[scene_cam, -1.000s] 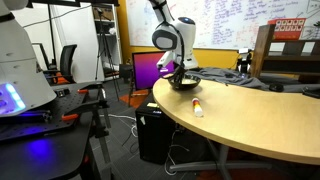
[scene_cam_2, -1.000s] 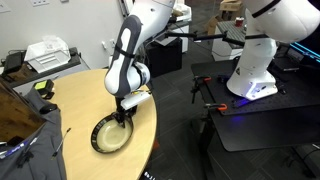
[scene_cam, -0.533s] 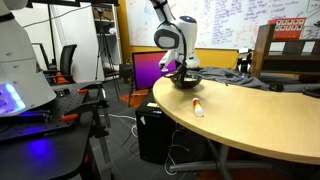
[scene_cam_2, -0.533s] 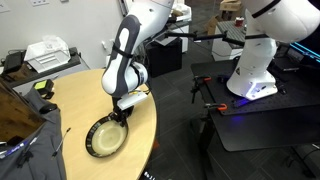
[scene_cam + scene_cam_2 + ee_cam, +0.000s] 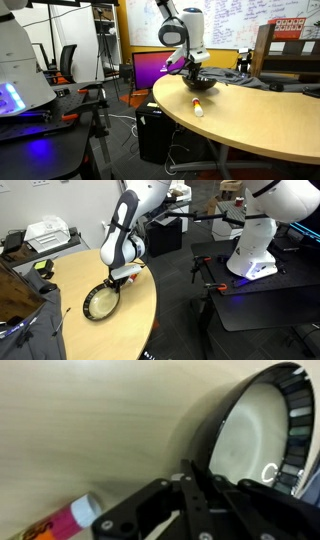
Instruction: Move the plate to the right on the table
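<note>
The plate (image 5: 201,83) is a shallow dish with a black rim and a cream inside. It is held tilted over the tan table (image 5: 262,122) near its curved edge. It also shows in an exterior view (image 5: 98,303) and in the wrist view (image 5: 255,438). My gripper (image 5: 190,70) is at the plate's near rim, shut on it. In an exterior view the gripper (image 5: 120,279) meets the rim on the side toward the table edge (image 5: 150,300). In the wrist view the fingers (image 5: 196,488) are closed together on the black rim.
A small white-and-red tube (image 5: 197,106) lies on the table near the plate and shows in the wrist view (image 5: 76,515). A purple-lit monitor (image 5: 148,70) stands behind. A black desk with blue glow (image 5: 40,140) and a white machine (image 5: 262,240) flank the table. Dark clutter (image 5: 15,305) lies on the table.
The gripper and the plate have moved together over the table, rightward in one exterior view and further in from the table's edge in the other.
</note>
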{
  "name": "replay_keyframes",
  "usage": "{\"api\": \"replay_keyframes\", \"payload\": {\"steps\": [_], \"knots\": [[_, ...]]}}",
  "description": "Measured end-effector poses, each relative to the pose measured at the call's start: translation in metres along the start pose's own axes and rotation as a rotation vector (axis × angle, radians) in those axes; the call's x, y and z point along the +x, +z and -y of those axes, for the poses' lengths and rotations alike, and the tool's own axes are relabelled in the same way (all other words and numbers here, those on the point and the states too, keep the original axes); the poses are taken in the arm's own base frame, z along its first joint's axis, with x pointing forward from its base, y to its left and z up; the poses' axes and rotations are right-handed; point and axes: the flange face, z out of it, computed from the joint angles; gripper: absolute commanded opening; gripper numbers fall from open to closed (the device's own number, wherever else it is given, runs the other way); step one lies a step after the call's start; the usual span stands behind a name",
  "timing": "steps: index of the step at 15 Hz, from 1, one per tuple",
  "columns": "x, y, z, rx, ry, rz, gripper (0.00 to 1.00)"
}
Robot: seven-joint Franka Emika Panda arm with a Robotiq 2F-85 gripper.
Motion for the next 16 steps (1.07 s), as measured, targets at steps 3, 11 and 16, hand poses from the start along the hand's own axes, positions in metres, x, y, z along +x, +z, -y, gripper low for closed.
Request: {"api": "replay_keyframes", "payload": {"steps": [3,11,16], "knots": [[0.041,-0.017,-0.031,-0.028,0.101,-0.069,0.03],[0.111,-0.057,-0.113,-0.074,0.527,-0.194,0.03],[0.112,-0.060,-0.114,-0.071,0.684,-0.215,0.03]]}}
